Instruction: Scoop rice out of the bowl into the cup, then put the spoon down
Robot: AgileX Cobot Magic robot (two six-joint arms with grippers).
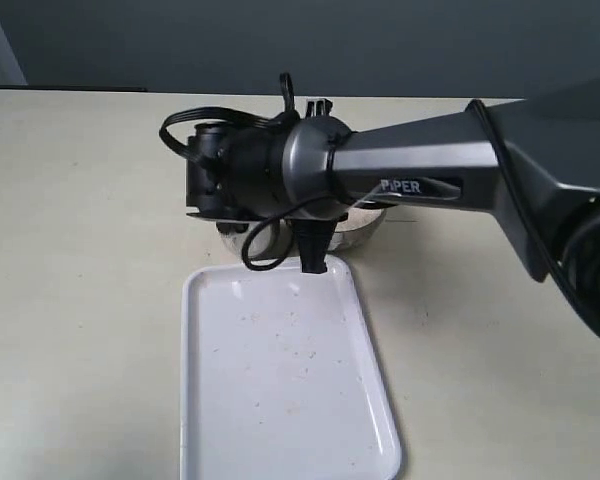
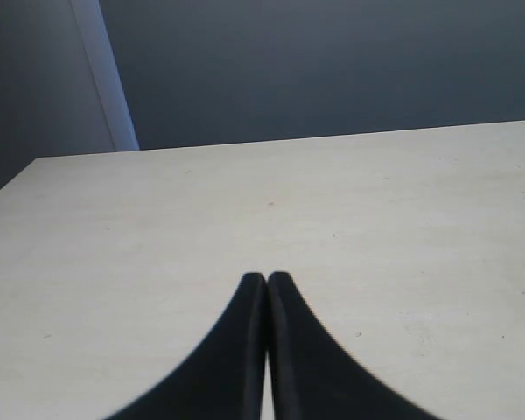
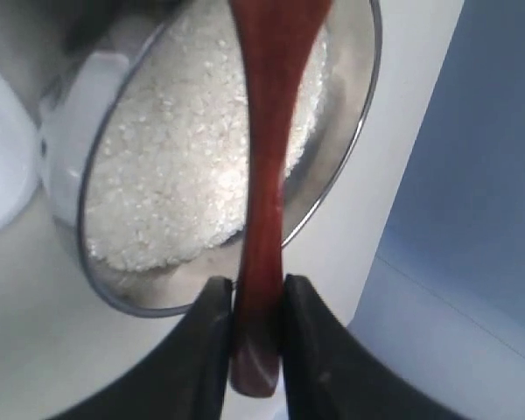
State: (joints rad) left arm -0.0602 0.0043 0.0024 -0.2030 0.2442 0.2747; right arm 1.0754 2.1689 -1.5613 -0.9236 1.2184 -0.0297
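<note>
In the right wrist view my right gripper [image 3: 254, 284] is shut on the slim handle of the dark reddish-brown spoon [image 3: 264, 157]. The spoon reaches out over the steel bowl [image 3: 357, 149], and its head runs out of the picture. White rice [image 3: 175, 175] fills most of the bowl. In the exterior view my right arm [image 1: 420, 170] covers the bowl [image 1: 365, 226], of which only a shiny sliver shows. The cup is partly hidden. My left gripper [image 2: 266, 276] is shut on nothing above bare table.
A white tray [image 1: 280, 400] with several stray grains lies on the near side of the bowl; its edge [image 3: 0, 157] also shows in the right wrist view. Beige table [image 1: 80, 250] spreads to both sides, and a dark wall stands behind.
</note>
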